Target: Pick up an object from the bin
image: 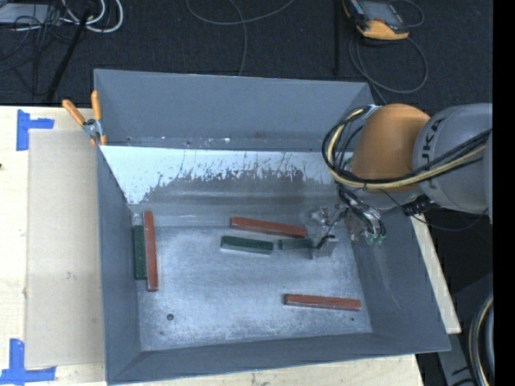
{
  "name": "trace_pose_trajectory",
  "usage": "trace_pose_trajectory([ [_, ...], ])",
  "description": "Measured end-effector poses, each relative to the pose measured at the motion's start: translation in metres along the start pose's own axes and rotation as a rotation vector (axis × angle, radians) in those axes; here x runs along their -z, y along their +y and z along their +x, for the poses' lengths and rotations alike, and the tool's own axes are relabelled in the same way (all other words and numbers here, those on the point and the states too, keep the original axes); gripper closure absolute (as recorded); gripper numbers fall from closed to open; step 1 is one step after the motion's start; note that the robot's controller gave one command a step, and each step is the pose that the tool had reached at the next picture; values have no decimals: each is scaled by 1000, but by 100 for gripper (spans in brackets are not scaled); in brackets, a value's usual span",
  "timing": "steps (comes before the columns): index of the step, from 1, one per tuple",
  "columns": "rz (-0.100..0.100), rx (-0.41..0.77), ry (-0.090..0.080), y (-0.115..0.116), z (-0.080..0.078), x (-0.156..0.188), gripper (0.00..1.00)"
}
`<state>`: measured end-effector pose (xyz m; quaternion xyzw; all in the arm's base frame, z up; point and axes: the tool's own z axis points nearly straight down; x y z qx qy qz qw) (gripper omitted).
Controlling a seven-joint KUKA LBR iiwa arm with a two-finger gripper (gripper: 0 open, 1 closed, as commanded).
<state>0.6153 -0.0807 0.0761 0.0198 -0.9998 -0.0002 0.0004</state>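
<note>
A grey metal bin (241, 119) with sloping walls, seen from above. The arm (451, 159), with an orange cover at its wrist, reaches in from the right. Its end effector (323, 244) is low over the floor in the right half of the bin, near the foot of the right wall. Whether it is spread or pressed together cannot be told.

Its tip is at the right end of a short dark green bar (294, 245). That bar lies flat, with its long axis running left to right and nearly level. Just to its left, almost in line, lies a longer green bar (247, 245). A red-brown bar (268, 227) lies just behind both, slanting slightly down to the right, its right end close to the end effector.

A second red-brown bar (322, 301) lies apart, nearer the front wall, also left to right. Against the left wall, a dark green strip (139, 252) and a red strip (150, 261) lie side by side, running front to back.

The middle and front-left of the floor are open.
</note>
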Motion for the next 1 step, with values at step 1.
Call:
trace_pose_trajectory([
  [1, 4, 206, -11, -23, -1, 153, 100],
])
